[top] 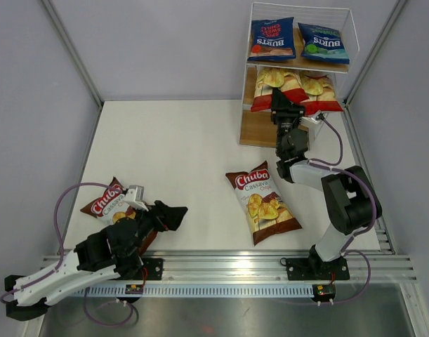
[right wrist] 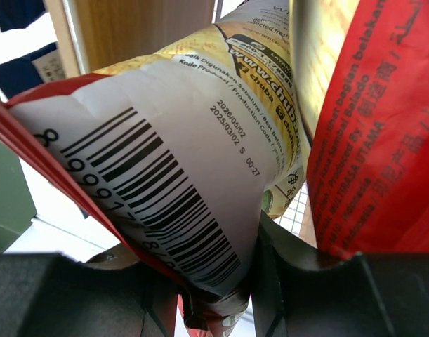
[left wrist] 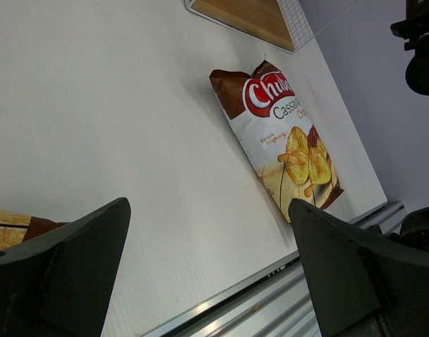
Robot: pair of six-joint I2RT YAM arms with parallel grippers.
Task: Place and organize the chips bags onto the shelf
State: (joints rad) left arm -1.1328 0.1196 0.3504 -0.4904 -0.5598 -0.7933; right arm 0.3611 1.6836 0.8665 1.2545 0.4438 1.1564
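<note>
Right claw point(top: 285, 107) clamped on red bag point(top: 269, 88) at middle tier of shelf point(top: 258, 130), my left claw point(top: 173, 213) gaping wide, beside brown bag point(top: 104, 203) on desk point(top: 179, 147)

The right gripper point(right wrist: 218, 298) pinches the bottom edge of a chips bag point(right wrist: 179, 133), barcode side showing, with a second red bag point(right wrist: 383, 140) just beside it and a wooden shelf board point(right wrist: 144, 28) behind.

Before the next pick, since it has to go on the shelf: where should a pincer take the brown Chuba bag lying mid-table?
Probably by its top seal, the thin brown strip above the logo. The brown Chuba bag lies flat, face up, its middle puffed; come down at the far end, pinching that seam.
</note>
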